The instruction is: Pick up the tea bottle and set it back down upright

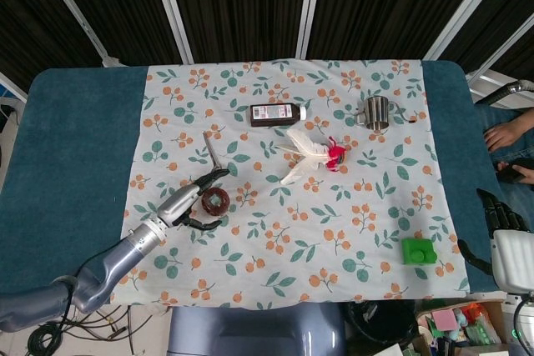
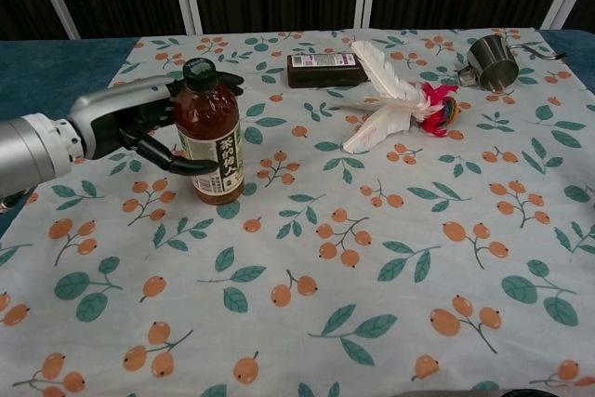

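Note:
The tea bottle [image 1: 215, 201] [image 2: 209, 141], amber with a dark cap and a white label, stands upright with its base on the floral cloth at the left. My left hand [image 1: 188, 202] [image 2: 130, 123] reaches in from the left and curls around it: one finger crosses the front of the label, and others pass behind the neck. My right hand [image 1: 501, 216] hangs over the table's right edge, its white housing and dark fingers showing, with nothing in it.
A dark flat bottle [image 1: 275, 113] [image 2: 323, 70] lies at the back. A white feather toy [image 1: 310, 156] [image 2: 395, 99] and a metal cup [image 1: 377, 112] [image 2: 493, 62] are to the right. A green block [image 1: 419, 251] and a thin metal rod [image 1: 211, 153] are also on the cloth.

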`<state>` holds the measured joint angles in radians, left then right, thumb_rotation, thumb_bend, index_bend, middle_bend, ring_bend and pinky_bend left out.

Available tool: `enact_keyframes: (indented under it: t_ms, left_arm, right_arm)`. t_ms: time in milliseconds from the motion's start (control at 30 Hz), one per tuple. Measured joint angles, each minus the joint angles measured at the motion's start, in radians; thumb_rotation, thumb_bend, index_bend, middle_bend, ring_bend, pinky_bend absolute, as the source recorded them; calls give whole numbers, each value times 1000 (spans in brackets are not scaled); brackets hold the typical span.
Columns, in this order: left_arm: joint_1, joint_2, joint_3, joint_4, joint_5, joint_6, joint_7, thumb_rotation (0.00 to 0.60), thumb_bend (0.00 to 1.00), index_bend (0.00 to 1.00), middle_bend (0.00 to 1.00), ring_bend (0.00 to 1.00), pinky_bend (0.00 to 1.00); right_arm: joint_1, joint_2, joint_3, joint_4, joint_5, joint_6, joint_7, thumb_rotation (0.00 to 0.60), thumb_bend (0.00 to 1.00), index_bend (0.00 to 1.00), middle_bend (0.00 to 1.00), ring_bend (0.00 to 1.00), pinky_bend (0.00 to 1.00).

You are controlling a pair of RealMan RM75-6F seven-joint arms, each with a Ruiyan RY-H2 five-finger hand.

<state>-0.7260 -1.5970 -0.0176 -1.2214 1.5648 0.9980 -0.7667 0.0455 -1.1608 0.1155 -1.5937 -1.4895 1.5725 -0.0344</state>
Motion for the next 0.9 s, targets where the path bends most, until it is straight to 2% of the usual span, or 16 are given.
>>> enact_keyframes:
  t_ms: [100, 333, 400, 533, 733, 900]
  left_arm:
    - [13, 46, -2, -62, -31, -6, 118, 600, 166, 0, 0, 0, 3]
    - [70, 195, -12, -287, -216, 11, 547, 600, 164, 0, 0, 0, 0]
    - [98, 248, -14, -376, -275, 46, 692, 600, 164, 0, 0, 0, 1]
    - [173, 332, -14, -537, -343, 204, 929, 600, 165, 0, 0, 0, 1]
    - [329, 411, -5, -618, -375, 493, 1101, 600, 164, 0, 0, 0, 1]
    - [448, 476, 11, -642, -390, 579, 1078, 600, 149, 0, 0, 0, 0]
  right_arm:
    - [0, -1, 0, 1, 1, 0, 0, 600, 166, 89, 109, 176, 255]
    - [-1, -1, 0, -1, -1, 2, -2, 600, 165, 89, 109, 176, 255]
    - [0, -1, 0, -1, -3, 3, -3, 600, 165, 89, 109, 176, 255]
    - [-1, -1, 1, -2, 0, 3, -3, 600, 165, 89, 109, 176, 256]
    - [0, -1, 0, -1, -6, 6, -4, 600, 165, 89, 109, 176, 255]
    - [1, 2, -4, 1, -24, 9, 2, 600, 165, 89, 109, 176, 255]
